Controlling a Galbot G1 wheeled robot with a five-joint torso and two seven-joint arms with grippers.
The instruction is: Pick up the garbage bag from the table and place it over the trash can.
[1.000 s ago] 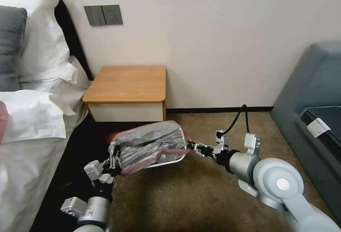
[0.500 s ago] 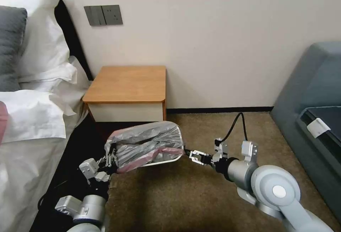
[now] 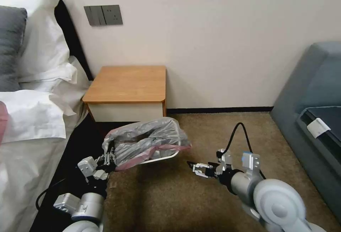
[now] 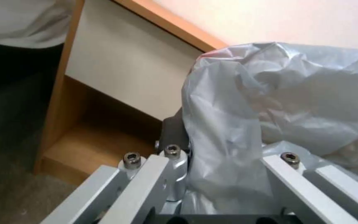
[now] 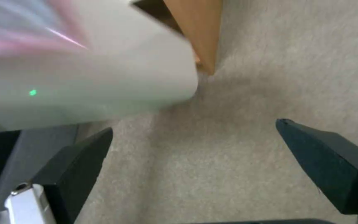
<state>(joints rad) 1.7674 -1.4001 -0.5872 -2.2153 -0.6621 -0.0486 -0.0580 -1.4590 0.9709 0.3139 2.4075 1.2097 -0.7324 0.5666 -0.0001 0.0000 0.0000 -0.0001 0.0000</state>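
The grey crinkly garbage bag (image 3: 145, 139) with its pinkish-red rim lies draped over the top of the trash can (image 3: 164, 157), whose pale rim shows below it, on the carpet in front of the table (image 3: 128, 82). My left gripper (image 3: 108, 158) is shut on the bag's left edge; in the left wrist view the bag (image 4: 295, 102) bulges between the finger links (image 4: 146, 177). My right gripper (image 3: 193, 166) hangs open a little to the right of the can, touching nothing. Its wrist view shows the spread black fingertips (image 5: 84, 152), the can's wall (image 5: 84, 81) and the gripper (image 5: 193, 126) over carpet.
A bed with white pillows (image 3: 35, 114) runs along the left, close to my left arm. A grey sofa (image 3: 312, 93) stands at the right. The wall is behind the table. Brown carpet (image 3: 184, 203) lies open in front of the can.
My right gripper has let go of the bag's right rim, opened and drawn back from the can. My left gripper has slid slightly left, still holding the bag's edge.
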